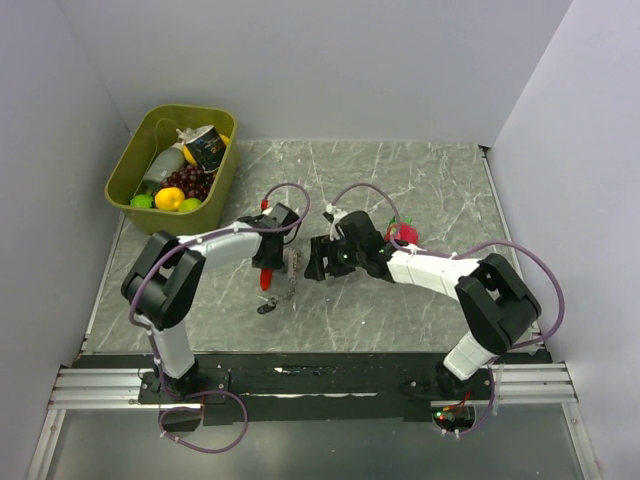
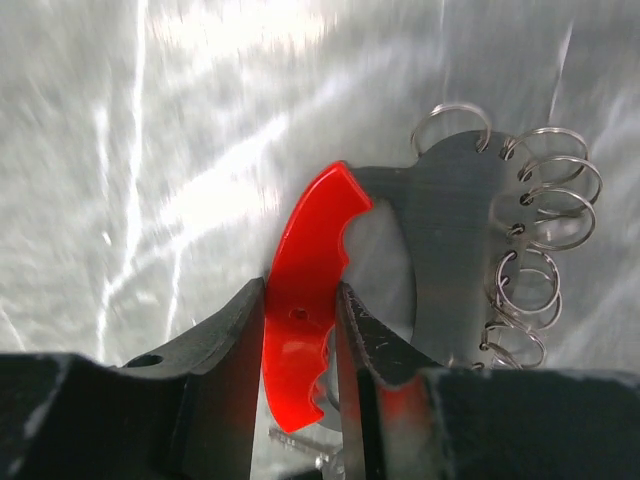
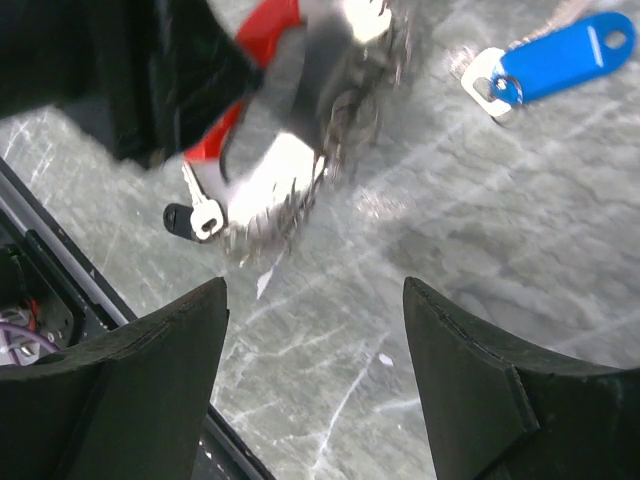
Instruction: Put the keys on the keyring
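Left gripper [image 2: 300, 292] clenched on the keyring [image 2: 315, 235], whose red clip runs lengthwise out from the jaws, tip curving right toward its rings; right gripper [image 3: 315, 290] gapes, holding nothing. Blue key [image 3: 560, 55] lies beyond on the grey marble table [image 1: 420, 180], pale walls [image 1: 330, 60] around

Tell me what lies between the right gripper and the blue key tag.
Right wrist view: only bare table between right gripper and blue key tag.
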